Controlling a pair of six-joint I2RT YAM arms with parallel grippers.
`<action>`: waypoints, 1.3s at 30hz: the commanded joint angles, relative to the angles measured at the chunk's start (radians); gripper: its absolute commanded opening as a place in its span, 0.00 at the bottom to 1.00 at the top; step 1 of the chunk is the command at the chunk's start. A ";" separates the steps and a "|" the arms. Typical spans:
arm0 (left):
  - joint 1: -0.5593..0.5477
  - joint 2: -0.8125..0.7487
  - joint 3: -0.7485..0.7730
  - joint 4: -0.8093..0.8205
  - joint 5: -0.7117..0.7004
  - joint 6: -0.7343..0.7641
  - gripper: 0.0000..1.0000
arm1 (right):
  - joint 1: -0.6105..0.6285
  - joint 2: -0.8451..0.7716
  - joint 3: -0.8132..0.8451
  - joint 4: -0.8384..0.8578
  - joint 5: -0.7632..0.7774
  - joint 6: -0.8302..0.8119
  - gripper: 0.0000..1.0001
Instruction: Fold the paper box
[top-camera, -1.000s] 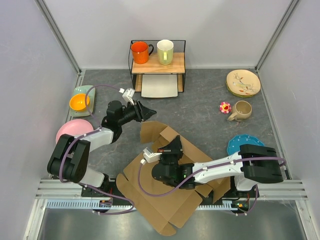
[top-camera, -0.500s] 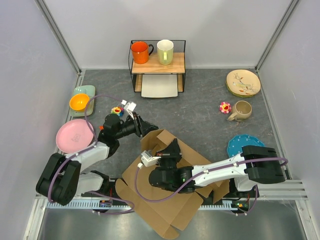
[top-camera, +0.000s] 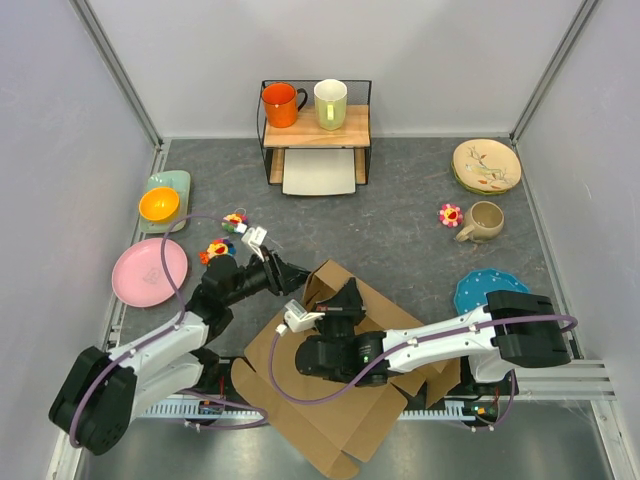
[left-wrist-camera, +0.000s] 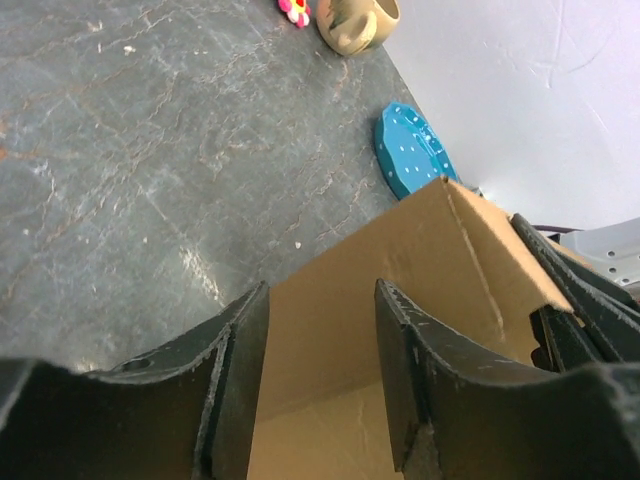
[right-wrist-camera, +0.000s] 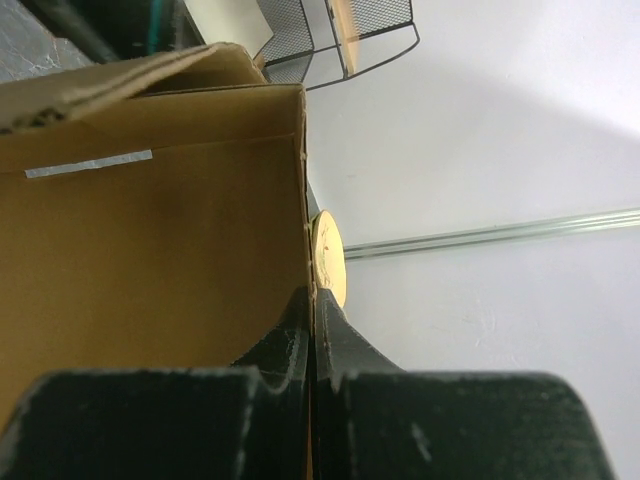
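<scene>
Brown cardboard, the paper box sits mid-worktop between the arms, half formed; one wall stands up, wide flaps lie flat near the bases; right gripper has jaws clenched on that wall's edge; left gripper hovers alongside, jaws spread, grasping nothing.

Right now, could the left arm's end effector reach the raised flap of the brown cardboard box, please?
Probably yes: the left end effector is open and the brown cardboard box stands directly ahead with nothing between them, while the right end effector pinches one of its edges.
</scene>
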 joint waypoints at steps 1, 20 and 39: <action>-0.033 -0.124 -0.099 0.021 -0.135 -0.088 0.55 | 0.023 -0.021 -0.002 -0.091 0.084 0.138 0.00; -0.130 -0.434 -0.220 -0.083 -0.332 -0.068 0.72 | 0.048 -0.031 0.024 -0.163 0.051 0.198 0.00; -0.225 -0.477 -0.139 -0.287 -0.323 -0.002 0.77 | 0.048 -0.051 0.029 -0.268 0.011 0.305 0.00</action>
